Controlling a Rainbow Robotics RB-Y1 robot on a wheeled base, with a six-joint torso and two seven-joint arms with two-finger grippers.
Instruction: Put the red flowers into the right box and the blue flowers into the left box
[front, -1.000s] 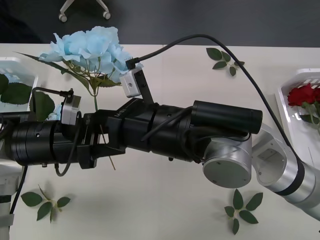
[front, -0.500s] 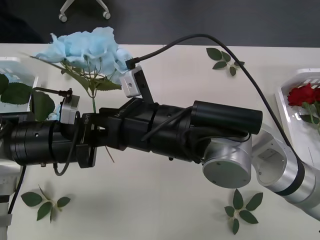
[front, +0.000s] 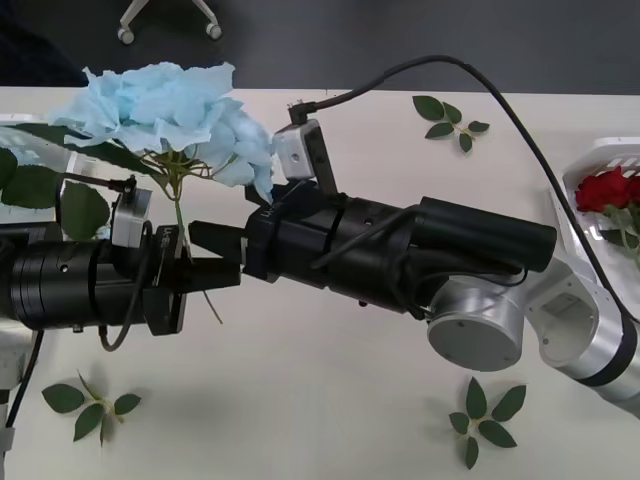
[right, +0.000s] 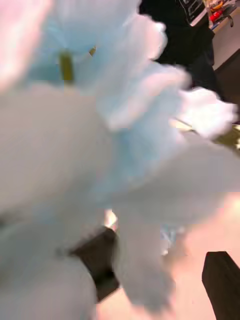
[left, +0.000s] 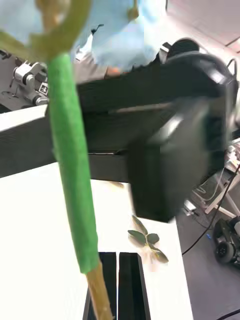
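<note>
Both arms meet over the left part of the white surface (front: 330, 400), black fingers pointing at each other. Left hand (front: 190, 283) has its two fingers pressed together on the green stem (left: 75, 200) of a blue flower (front: 165, 110), stem upright, pale blue cluster held up above both hands with green leaves spreading left. Right hand (front: 215, 240) sits just beside the stem, fingers parted, nothing clamped; in the right wrist view the blue petals crowd right in front of the lens. Left box (front: 20, 125) lies at the far left edge, mostly hidden behind the leaves and the left arm. Right box (front: 590, 165) at the far right edge, a red flower (front: 608, 188) lying inside it. Loose leaf sprigs on the surface: one at top right (front: 445, 120), one lower right (front: 488, 418), one lower left (front: 85, 400).
</note>
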